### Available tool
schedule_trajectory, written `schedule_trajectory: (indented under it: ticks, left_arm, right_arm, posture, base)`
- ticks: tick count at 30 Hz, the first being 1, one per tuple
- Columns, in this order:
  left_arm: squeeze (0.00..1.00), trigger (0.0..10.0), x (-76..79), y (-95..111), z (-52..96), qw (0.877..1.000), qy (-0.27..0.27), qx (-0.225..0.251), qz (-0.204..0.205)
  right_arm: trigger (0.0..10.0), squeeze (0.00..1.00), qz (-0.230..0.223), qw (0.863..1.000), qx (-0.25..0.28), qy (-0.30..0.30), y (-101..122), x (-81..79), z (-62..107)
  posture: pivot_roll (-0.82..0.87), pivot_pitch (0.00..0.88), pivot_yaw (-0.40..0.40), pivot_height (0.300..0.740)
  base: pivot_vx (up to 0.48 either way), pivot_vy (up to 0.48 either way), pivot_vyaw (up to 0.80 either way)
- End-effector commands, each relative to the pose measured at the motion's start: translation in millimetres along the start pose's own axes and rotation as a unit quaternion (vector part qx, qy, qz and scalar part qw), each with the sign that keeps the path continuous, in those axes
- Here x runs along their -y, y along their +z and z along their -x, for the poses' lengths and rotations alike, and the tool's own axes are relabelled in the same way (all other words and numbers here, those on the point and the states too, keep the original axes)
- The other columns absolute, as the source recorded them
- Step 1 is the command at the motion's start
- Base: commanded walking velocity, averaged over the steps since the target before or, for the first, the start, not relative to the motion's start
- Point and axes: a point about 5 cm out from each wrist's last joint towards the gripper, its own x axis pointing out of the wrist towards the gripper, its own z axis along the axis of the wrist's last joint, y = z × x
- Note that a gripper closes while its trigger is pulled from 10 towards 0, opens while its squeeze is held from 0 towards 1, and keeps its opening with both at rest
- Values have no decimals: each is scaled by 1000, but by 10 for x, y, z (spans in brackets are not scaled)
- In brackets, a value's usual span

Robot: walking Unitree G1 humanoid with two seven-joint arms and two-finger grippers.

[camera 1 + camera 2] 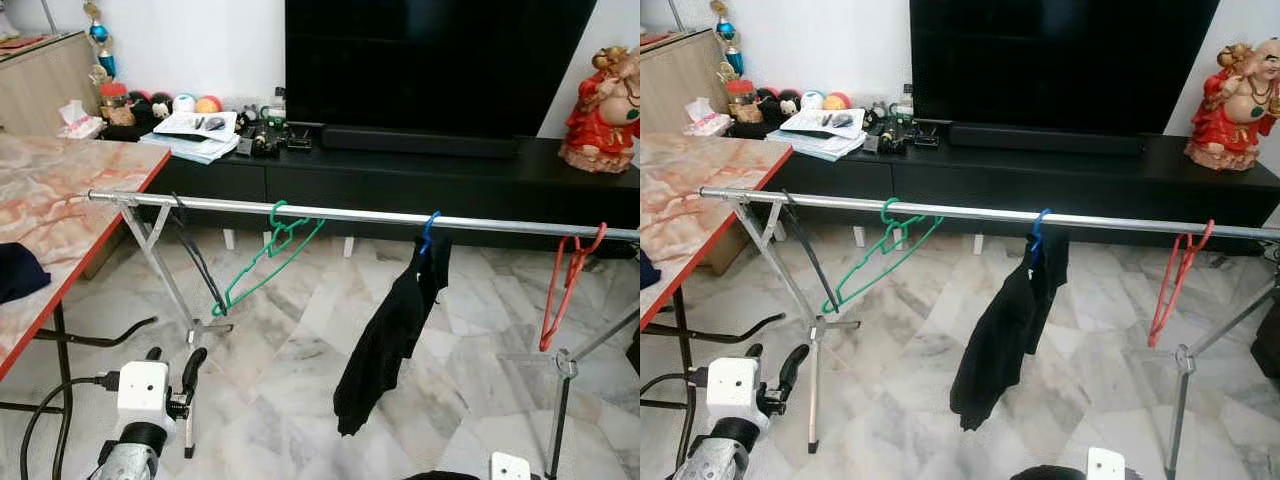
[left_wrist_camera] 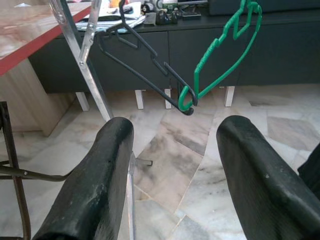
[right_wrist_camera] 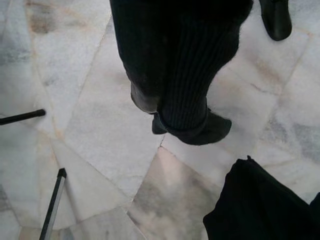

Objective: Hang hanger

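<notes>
Spanning the left eye view, a silver clothes rail [image 1: 360,214] carries, from the robot's left to right: a black hanger [image 1: 196,258], a green hanger [image 1: 270,258], a blue hanger [image 1: 429,231] with a black garment [image 1: 388,335] draped from it, and a red hanger [image 1: 568,282]. All four hang by their hooks on the rail. The left claw [image 1: 175,365] sits low on the left, below the rail, beside a marble-patterned desk [image 1: 60,215] with a red edge. Behind the rail: a black TV cabinet [image 1: 420,175] and a red figurine [image 1: 603,100].

Right eye view: same scene.

Left wrist view: the left claw's two fingers [image 2: 95,185] stand spread apart, grasping nothing; the black and green hangers' lower corners meet ahead of them.

Right wrist view: the black garment's sleeve hangs over the marble floor [image 3: 90,125]; whether the right claw is released or clenched cannot be told.
</notes>
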Motion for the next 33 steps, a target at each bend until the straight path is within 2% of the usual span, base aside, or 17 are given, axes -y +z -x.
schedule_trajectory:
  ticks: [1, 7, 18, 23, 26, 33]
  left_arm:
    - [0, 10000, 22, 111, -63, 1000, -1, 16, 7]
    - [0, 10000, 34, 199, -108, 1000, -9, 21, 10]
    - [0, 10000, 59, 297, -169, 999, -21, 30, 15]
    - [0, 10000, 67, 369, -201, 999, -21, 41, 18]
    - [0, 10000, 87, 445, -215, 998, -21, 54, 20]
    - [0, 10000, 128, 495, -221, 997, -28, 65, 18]
  right_arm:
    - [10000, 0, -1, 1000, 0, -4, 52, 37, -12]
    - [10000, 0, -3, 1000, -15, 0, -121, -30, 24]
    - [10000, 0, -15, 1000, -18, 0, -196, -106, 46]
    - [10000, 0, -15, 1000, -18, -4, -200, -71, 45]
    - [10000, 0, -13, 1000, -20, -11, -201, 15, 43]
    - [10000, 0, -10, 1000, -21, -12, -202, 21, 42]
  posture:
    - [203, 0, -33, 740]
    - [197, 0, -14, 740]
    - [168, 0, 11, 740]
    - [171, 0, 5, 740]
    - [168, 0, -3, 740]
    - [163, 0, -17, 740]
  base:
    - [0, 0, 0]
    - [190, 0, 0]
    - [321, 0, 0]
    - [327, 0, 0]
    - [326, 0, 0]
    - [136, 0, 0]
